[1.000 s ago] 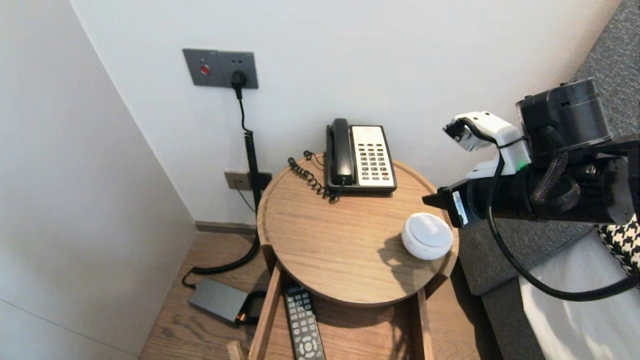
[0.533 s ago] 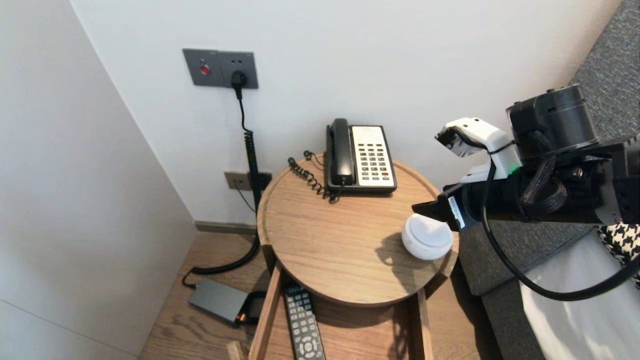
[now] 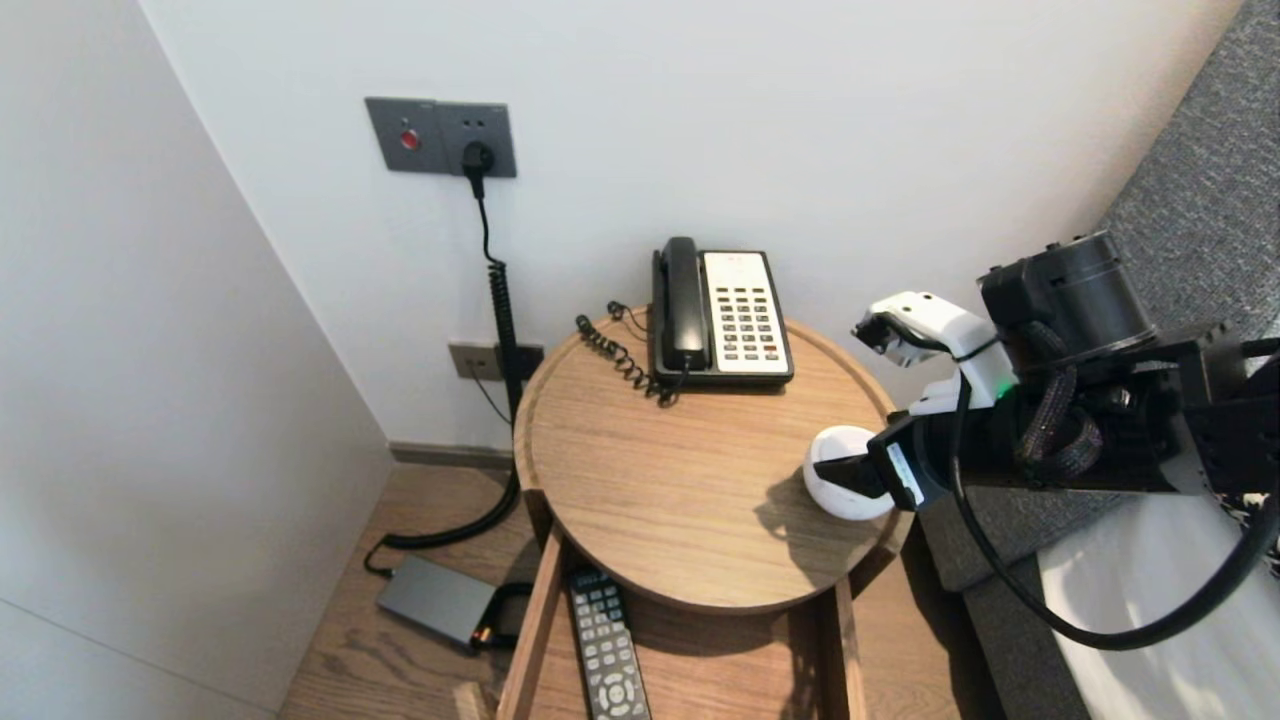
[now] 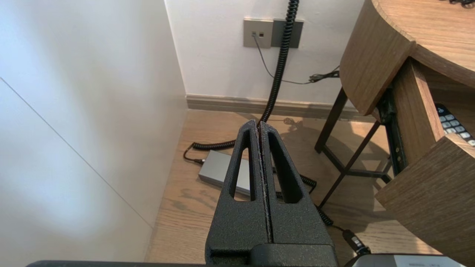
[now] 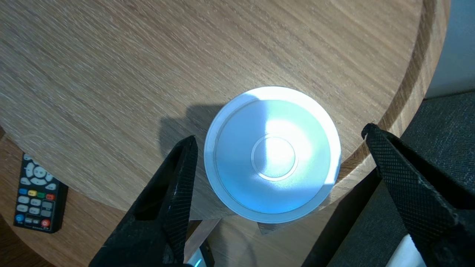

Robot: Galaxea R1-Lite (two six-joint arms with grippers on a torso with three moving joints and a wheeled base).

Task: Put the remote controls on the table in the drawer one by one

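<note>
Nearest the robot, the open drawer [image 3: 530, 640] under the round table [image 3: 650, 480] held a black remote [image 3: 608, 650] along its left side. The head view showed part of its keypad, while the right wrist view caught only its coloured-button end past the table's front edge.

The left gripper [image 4: 258, 124] appeared only in its own wrist view. It hung low beside the table's left edge above the wooden floor, its two fingers pressed flat together with nothing between them. Beyond it a grey power adapter [image 4: 222, 172] lay on the floor beside a coiled black cable [image 4: 278, 63].

On the table, close to its right edge, stood the white round container [image 3: 840, 440] with its lid on. The right gripper [image 5: 278, 133] hovered over it, spread wide and holding nothing. In the right wrist view one finger stood just beside the container's rim on each side, the inner one close and the outer one past the table's edge over grey upholstery [image 5: 438, 111], neither pad touching. The head view showed only one dark finger crossing the container's front, the other being hidden.

At the table's far edge sat a telephone [image 3: 720, 312], handset in its cradle. Above it on the wall, a socket plate [image 3: 440, 137] had a plug in it.
</note>
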